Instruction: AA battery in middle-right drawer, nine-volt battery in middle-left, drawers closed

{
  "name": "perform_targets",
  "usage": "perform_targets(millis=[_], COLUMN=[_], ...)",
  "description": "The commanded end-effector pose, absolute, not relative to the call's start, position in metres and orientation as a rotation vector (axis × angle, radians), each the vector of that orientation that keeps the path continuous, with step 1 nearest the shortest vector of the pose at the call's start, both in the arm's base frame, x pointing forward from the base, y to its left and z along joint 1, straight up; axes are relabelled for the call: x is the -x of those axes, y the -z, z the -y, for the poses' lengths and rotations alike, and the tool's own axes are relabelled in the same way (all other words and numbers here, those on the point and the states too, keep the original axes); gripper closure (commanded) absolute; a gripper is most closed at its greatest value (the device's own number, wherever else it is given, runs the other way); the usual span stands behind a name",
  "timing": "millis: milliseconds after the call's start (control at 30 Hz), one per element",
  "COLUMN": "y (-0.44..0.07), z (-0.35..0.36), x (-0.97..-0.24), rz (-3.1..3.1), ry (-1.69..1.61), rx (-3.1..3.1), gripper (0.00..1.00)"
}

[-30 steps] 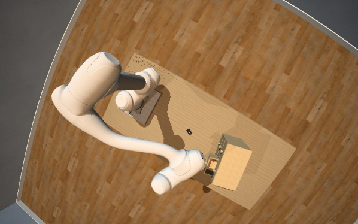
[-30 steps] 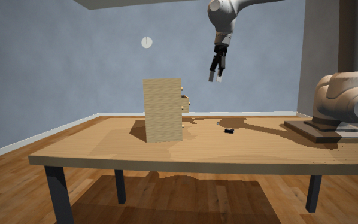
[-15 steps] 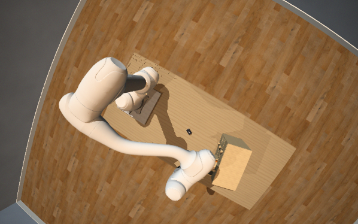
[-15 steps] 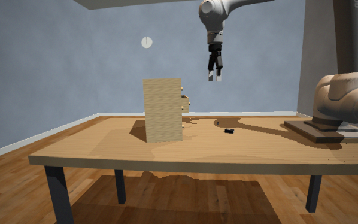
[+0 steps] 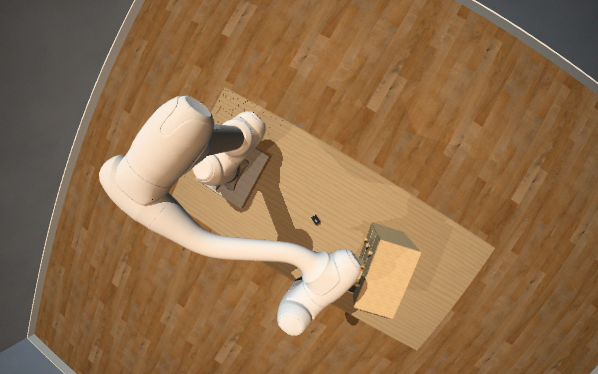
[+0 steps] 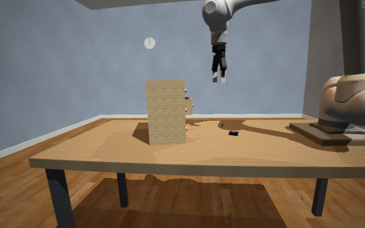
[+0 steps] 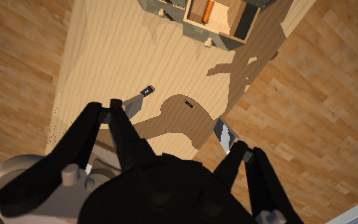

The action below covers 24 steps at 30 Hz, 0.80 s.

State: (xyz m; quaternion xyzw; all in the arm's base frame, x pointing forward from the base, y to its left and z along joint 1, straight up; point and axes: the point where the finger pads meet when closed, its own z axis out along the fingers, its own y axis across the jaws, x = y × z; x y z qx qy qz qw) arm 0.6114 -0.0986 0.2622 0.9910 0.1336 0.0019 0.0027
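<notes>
Gripper [image 6: 219, 81] [image 7: 180, 113] hangs open, pointing down

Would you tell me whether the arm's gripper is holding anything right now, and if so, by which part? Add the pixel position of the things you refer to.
Nothing is held: the black two-finger gripper [image 6: 219, 81] [image 7: 180, 113] hangs above the pale wooden table [image 6: 126, 149] [image 7: 126, 55] with its jaws wide open.

My upper arm covers much of the surface [image 5: 347, 200] [image 6: 117, 153] [image 7: 126, 55], and the open drawer [image 6: 188, 106] [image 7: 222, 34] runs off my wrist view's top edge.
</notes>
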Motion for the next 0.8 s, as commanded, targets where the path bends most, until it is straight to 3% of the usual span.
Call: perform_targets(millis=[0,233,767], y=[-0.261,-0.252,-0.246], z=[0.103,0.146,0.145], x=[-0.606,-0.534,-0.539], rz=[-0.417,-0.416,-0.418], ry=[0.0,0.0,-0.117], rx=[-3.107,-3.107,-3.115], gripper=[0.0,0.0,0.0])
